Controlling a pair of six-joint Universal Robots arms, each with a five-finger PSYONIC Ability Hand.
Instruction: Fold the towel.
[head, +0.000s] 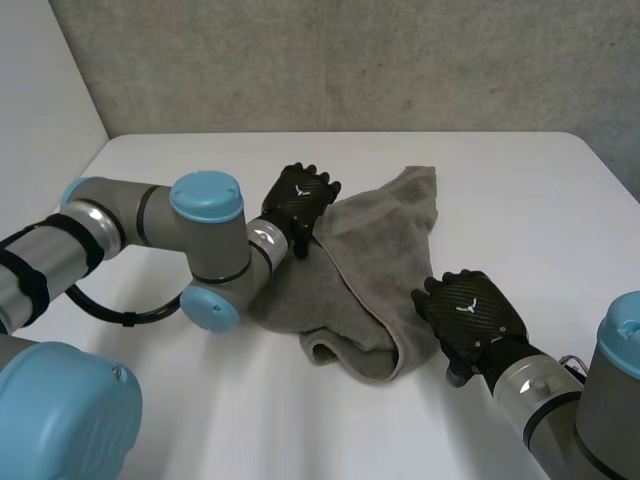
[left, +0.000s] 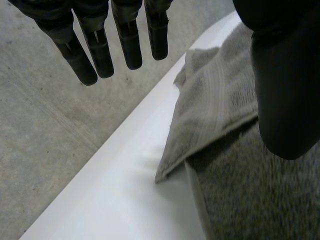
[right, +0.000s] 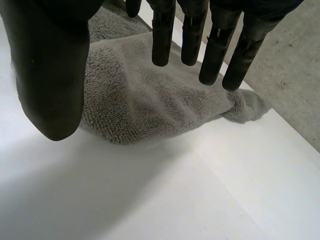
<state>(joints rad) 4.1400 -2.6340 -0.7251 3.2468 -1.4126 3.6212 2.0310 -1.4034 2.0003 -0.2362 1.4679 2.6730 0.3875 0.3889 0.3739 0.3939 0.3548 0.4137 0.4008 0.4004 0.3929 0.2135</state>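
Observation:
A grey towel (head: 372, 258) lies crumpled in the middle of the white table (head: 520, 200), loosely doubled over with a rolled front edge. My left hand (head: 298, 202) hovers at the towel's left edge, open, fingers (left: 100, 50) straight and apart from the thumb, holding nothing. The towel (left: 220, 105) lies under that thumb, one folded corner pointing toward the table's edge. My right hand (head: 470, 312) is at the towel's right front edge, open, with straight fingers (right: 215, 55) above the towel (right: 150, 100) and nothing gripped.
The table's far edge (left: 125, 135) runs just beyond the left hand, with the grey wall (left: 45, 125) past it. A grey wall stands behind the table (head: 350, 60). Bare tabletop (right: 150, 200) stretches under the right hand's palm.

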